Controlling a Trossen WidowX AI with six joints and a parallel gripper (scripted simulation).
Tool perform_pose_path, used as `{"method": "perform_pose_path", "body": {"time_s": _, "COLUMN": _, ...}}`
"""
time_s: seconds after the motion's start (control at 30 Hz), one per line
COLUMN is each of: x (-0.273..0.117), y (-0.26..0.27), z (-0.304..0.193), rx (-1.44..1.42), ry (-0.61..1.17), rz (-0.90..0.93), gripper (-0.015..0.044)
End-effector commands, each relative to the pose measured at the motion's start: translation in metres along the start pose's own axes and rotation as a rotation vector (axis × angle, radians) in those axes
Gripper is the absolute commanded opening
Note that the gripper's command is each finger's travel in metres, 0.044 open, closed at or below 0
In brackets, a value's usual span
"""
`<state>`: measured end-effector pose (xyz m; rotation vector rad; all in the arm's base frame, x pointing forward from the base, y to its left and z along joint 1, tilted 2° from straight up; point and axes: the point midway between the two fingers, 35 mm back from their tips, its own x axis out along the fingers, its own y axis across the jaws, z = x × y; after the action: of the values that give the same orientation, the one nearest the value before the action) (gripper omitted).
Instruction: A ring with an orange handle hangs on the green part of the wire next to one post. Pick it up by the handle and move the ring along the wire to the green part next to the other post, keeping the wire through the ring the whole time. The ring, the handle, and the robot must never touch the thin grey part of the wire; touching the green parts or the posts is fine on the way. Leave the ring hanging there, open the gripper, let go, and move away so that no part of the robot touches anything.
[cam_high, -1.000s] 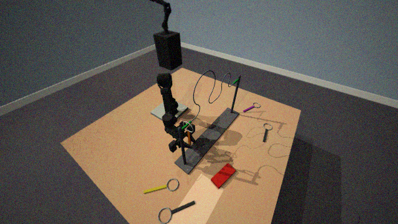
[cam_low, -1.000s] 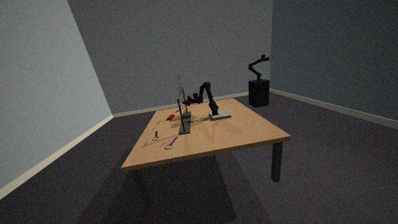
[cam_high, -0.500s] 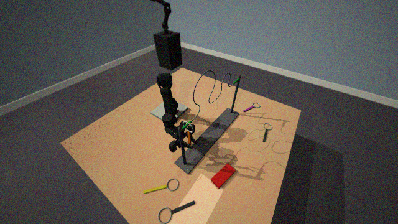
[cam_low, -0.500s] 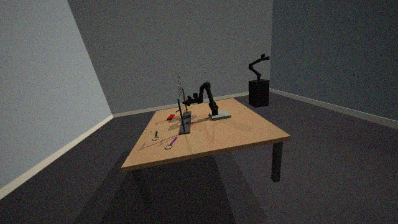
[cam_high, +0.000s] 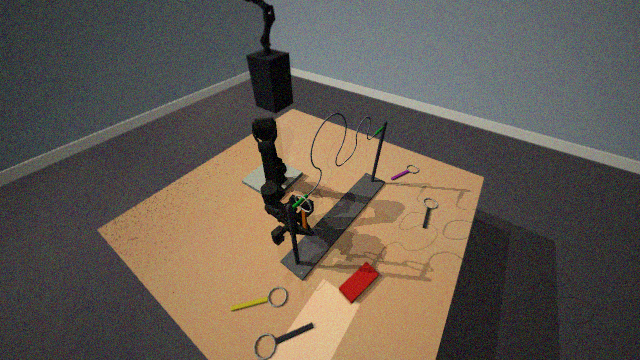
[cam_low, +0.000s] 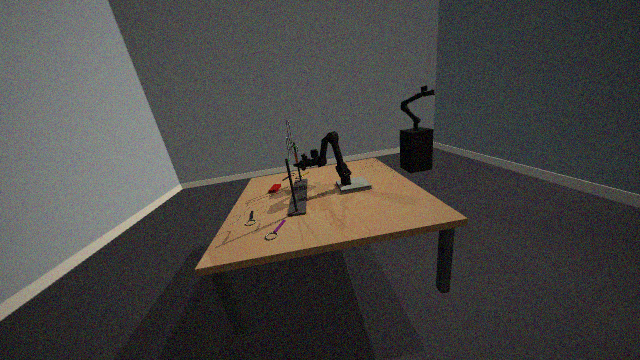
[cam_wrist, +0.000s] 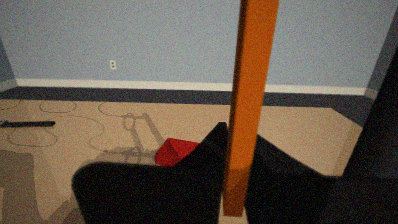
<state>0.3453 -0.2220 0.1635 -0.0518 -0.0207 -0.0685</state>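
The orange handle (cam_high: 304, 219) (cam_low: 296, 155) (cam_wrist: 255, 65) hangs upright below its ring. My gripper (cam_high: 307, 230) (cam_wrist: 229, 129) is shut on the lower part of the handle, with one dark finger on each side of it in the wrist view. The ring is around the green part (cam_high: 300, 202) at the near post (cam_high: 294, 242) in the top view; its exact contact with the wire is too small to tell. The thin grey wire (cam_high: 312, 145) loops up and away to the other green part (cam_high: 379, 130) at the far post (cam_high: 379, 155).
The near post also stands close on the right in the wrist view (cam_wrist: 375, 125). Both posts stand on a dark base (cam_high: 367, 188). A red block (cam_high: 359, 282) (cam_low: 274, 188) (cam_wrist: 172, 151) and several loose rings with yellow, purple and black handles lie on the table.
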Motion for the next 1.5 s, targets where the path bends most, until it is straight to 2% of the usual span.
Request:
{"method": "perform_pose_path", "body": {"time_s": 0.0, "x": 0.0, "y": 0.0, "z": 0.0, "rx": -0.002, "ry": 0.0, "rz": 0.0, "gripper": -0.015}}
{"method": "perform_pose_path", "body": {"time_s": 0.43, "x": 0.001, "y": 0.001, "z": 0.021, "rx": 0.004, "ry": -0.002, "rz": -0.008, "gripper": -0.015}}
{"method": "perform_pose_path", "body": {"time_s": 1.47, "x": 0.001, "y": 0.001, "z": 0.021, "rx": 0.004, "ry": -0.002, "rz": -0.008, "gripper": -0.015}}
